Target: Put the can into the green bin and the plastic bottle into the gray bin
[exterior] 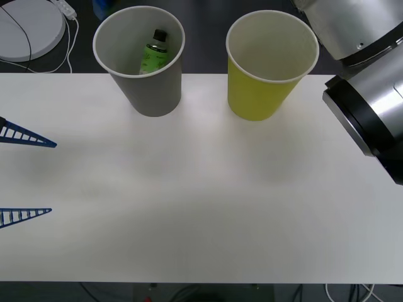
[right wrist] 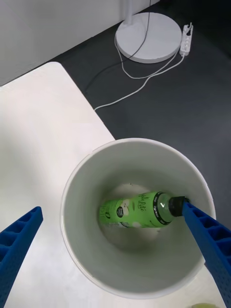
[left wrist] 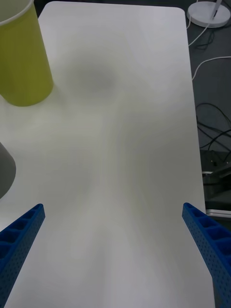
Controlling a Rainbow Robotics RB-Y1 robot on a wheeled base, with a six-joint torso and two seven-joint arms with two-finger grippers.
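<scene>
The gray bin (exterior: 148, 69) stands at the table's back left, and the plastic bottle (exterior: 153, 53) leans inside it, black cap up. To its right is the green bin (exterior: 267, 69), showing a pale inside. The can is out of view. In the right wrist view, my right gripper (right wrist: 111, 207) hovers open above the gray bin (right wrist: 82, 192), with the plastic bottle (right wrist: 137, 209) lying on the bottom. My left gripper (exterior: 53, 177) is open over the table's left edge, holding nothing. The left wrist view takes in the green bin (left wrist: 21, 57) and the gray bin's side (left wrist: 5, 168).
The white table (exterior: 201, 207) is bare in front of the bins. My right arm's silver body (exterior: 371, 94) hangs over the back right corner. A white round stand base (exterior: 28, 28) with cables and a power strip (right wrist: 186, 38) lies on the dark floor behind.
</scene>
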